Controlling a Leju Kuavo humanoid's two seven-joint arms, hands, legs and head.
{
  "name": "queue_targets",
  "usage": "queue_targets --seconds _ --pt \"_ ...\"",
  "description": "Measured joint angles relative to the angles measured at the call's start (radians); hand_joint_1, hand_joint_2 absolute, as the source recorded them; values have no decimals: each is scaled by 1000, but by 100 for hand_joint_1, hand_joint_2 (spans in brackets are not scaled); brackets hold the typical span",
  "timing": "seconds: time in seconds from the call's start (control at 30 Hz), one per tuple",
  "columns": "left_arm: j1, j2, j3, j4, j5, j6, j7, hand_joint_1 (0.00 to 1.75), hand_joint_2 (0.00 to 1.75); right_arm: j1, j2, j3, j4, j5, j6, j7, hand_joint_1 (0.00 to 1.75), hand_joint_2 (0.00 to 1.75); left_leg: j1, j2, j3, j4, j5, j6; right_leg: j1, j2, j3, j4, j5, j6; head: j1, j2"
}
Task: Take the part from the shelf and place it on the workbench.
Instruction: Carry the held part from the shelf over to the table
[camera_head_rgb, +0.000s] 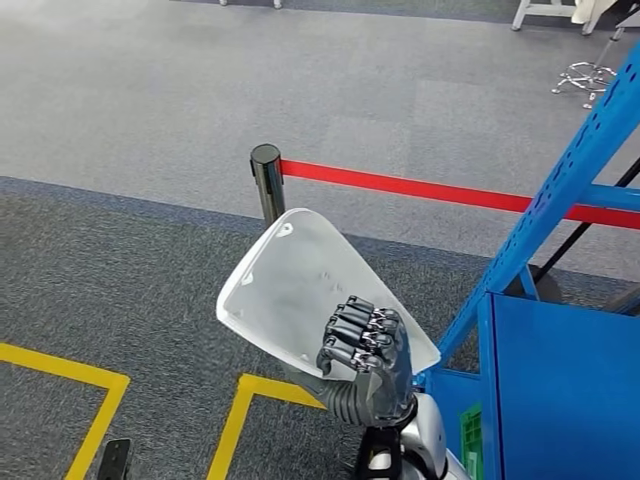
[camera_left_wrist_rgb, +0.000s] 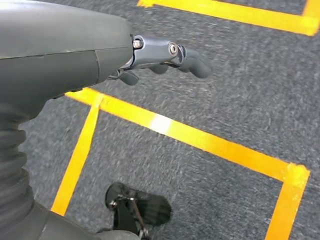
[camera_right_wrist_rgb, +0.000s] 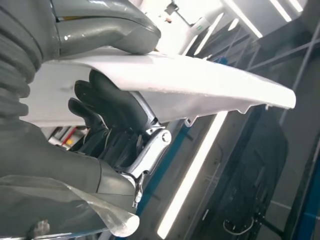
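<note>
The part (camera_head_rgb: 302, 285) is a white, flat, shield-shaped plastic panel. My right hand (camera_head_rgb: 367, 352) grips its near edge and holds it up over the carpet, left of the blue shelf (camera_head_rgb: 558, 380). In the right wrist view the panel (camera_right_wrist_rgb: 196, 82) runs edge-on, with the thumb above it and dark fingers (camera_right_wrist_rgb: 109, 107) curled under it. My left hand (camera_left_wrist_rgb: 162, 55) hangs above the floor with fingers stretched out and nothing in it.
A black stanchion post (camera_head_rgb: 266, 180) with a red belt (camera_head_rgb: 423, 187) stands just beyond the panel. Yellow tape lines (camera_head_rgb: 90, 400) mark the dark carpet. The blue shelf frame (camera_head_rgb: 581, 150) rises at the right. Chair and table legs (camera_head_rgb: 581, 75) stand far back.
</note>
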Motion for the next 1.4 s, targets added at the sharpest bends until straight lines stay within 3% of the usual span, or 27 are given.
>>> queue_targets --seconds 0.07,0.1,0.13,0.2,0.27,0.33,0.4,0.47,0.53,0.6,0.63,0.67,0.7,0.77,0.83,0.9,0.93,1.0,1.07,1.13,1.17,1.2,1.23,1.27,1.33,1.37,1.4 --pt "-2 0 0 0 3 0 0 0 175 4 0 0 2 -2 0 -1 175 175 1 45 -66 136 -62 -7 4 -32 3 -1 -4 -6 -4 0" --pt "-2 0 0 0 4 0 0 0 175 7 0 -1 2 -3 0 -2 175 175 3 52 -89 185 -76 -10 5 -48 4 -1 -6 -7 -4 0" --pt "0 1 0 0 7 1 0 0 175 10 0 -2 2 -4 0 -3 175 175 5 55 -94 196 -69 -11 5 -63 6 0 -9 -6 -4 0" --pt "2 3 0 0 10 2 0 0 175 16 0 -5 3 -5 0 -7 175 175 5 70 -41 96 -5 -10 5 -89 13 0 -15 -4 -4 0" --pt "1 4 0 0 13 3 -1 0 175 19 0 -9 3 -6 0 -12 175 175 -3 115 30 -40 42 -1 9 -111 22 0 -22 4 -4 0" --pt "-2 6 0 0 15 4 -1 0 175 21 1 -14 3 -8 0 -18 175 175 -12 136 53 -90 44 11 15 -130 26 1 -29 13 -4 0" --pt "1 8 0 0 16 5 -2 0 175 23 3 -17 3 -8 0 -22 175 175 -12 115 53 -97 46 23 15 -143 28 -1 -34 23 -4 0" --pt "2 9 0 0 16 6 -3 0 175 24 4 -20 3 -8 0 -24 175 175 -5 93 58 -105 50 35 12 -103 16 29 -59 33 -2 0" --pt "-1 9 0 0 16 6 -4 0 175 28 4 -24 3 -8 0 -26 175 175 -1 72 61 -108 51 43 9 -44 -39 142 -115 39 2 0" --pt "-2 10 0 0 17 7 -4 0 175 35 4 -27 3 -8 0 -26 175 175 -1 45 61 -107 50 45 8 -27 -111 272 -157 42 4 0" --pt "-2 10 0 0 17 7 -4 0 175 37 4 -28 4 -8 0 -27 175 175 -1 30 62 -107 50 45 8 -26 -130 296 -152 42 4 0" --pt "-1 10 0 0 17 7 -4 0 175 39 4 -29 4 -8 0 -27 175 175 -1 14 63 -106 49 45 8 -24 -128 277 -125 41 4 0" --pt "-1 10 0 0 17 7 -4 0 175 40 4 -30 4 -8 0 -28 175 175 0 -2 65 -105 48 43 7 -17 -106 218 -83 40 4 0" --pt "-2 10 0 0 17 7 -4 0 175 40 4 -31 4 -8 0 -29 175 175 1 -30 65 -99 45 36 0 29 -45 78 -21 37 4 0" --pt "-1 10 0 0 17 8 -4 0 175 41 4 -32 4 -9 0 -30 175 175 4 -53 57 -95 45 25 -4 66 -11 14 -11 33 3 0" --pt "2 12 0 0 18 8 -4 0 175 40 4 -32 4 -10 0 -30 175 175 8 -75 49 -98 48 12 -3 54 -3 10 -12 24 3 0" --pt "4 12 0 0 18 8 -4 0 175 39 4 -32 4 -10 0 -31 175 175 9 -68 47 -94 44 7 -4 41 0 6 -11 18 2 0" --pt "4 13 0 0 19 9 -4 0 175 38 5 -32 4 -10 0 -31 175 175 8 -16 23 -39 11 0 -6 9 8 -2 -10 6 -3 0" --pt "0 12 0 0 21 9 -5 0 175 40 6 -32 4 -11 0 -31 175 175 9 42 -37 93 -50 -9 -3 -24 12 -4 -13 -2 -6 0" --pt "0 12 0 0 25 9 -7 0 175 41 6 -32 4 -13 0 -30 175 175 10 56 -83 186 -76 -15 0 -56 15 -3 -18 -4 -6 0" --pt "1 12 0 0 27 9 -9 0 175 41 6 -32 4 -14 0 -30 175 175 10 58 -79 177 -59 -15 2 -70 17 -3 -21 -4 -6 0" --pt "2 13 0 0 29 9 -11 0 175 40 6 -32 4 -16 0 -31 175 175 10 63 -54 129 -26 -12 3 -83 22 -3 -24 -3 -6 0" --pt "3 14 0 0 30 9 -13 0 175 40 6 -32 4 -17 0 -31 175 175 7 79 -18 57 11 -8 4 -96 28 -3 -28 -2 -6 0" --pt "2 15 0 0 32 9 -14 0 175 40 6 -32 4 -19 0 -32 175 175 0 110 16 -9 35 -1 7 -108 33 -4 -32 1 -6 0" --pt "-1 18 0 0 34 10 -15 0 175 40 6 -33 4 -21 0 -34 175 175 -14 160 51 -84 47 14 14 -129 38 -3 -39 9 -5 0" --pt "-1 19 0 0 35 10 -15 0 175 39 6 -33 4 -22 0 -35 175 175 -20 166 51 -90 41 21 17 -141 39 -5 -42 13 -5 0" --pt "-1 21 0 0 35 11 -16 0 175 39 6 -33 3 -22 0 -36 175 175 -19 154 50 -95 42 26 20 -154 43 -5 -45 18 -5 0"
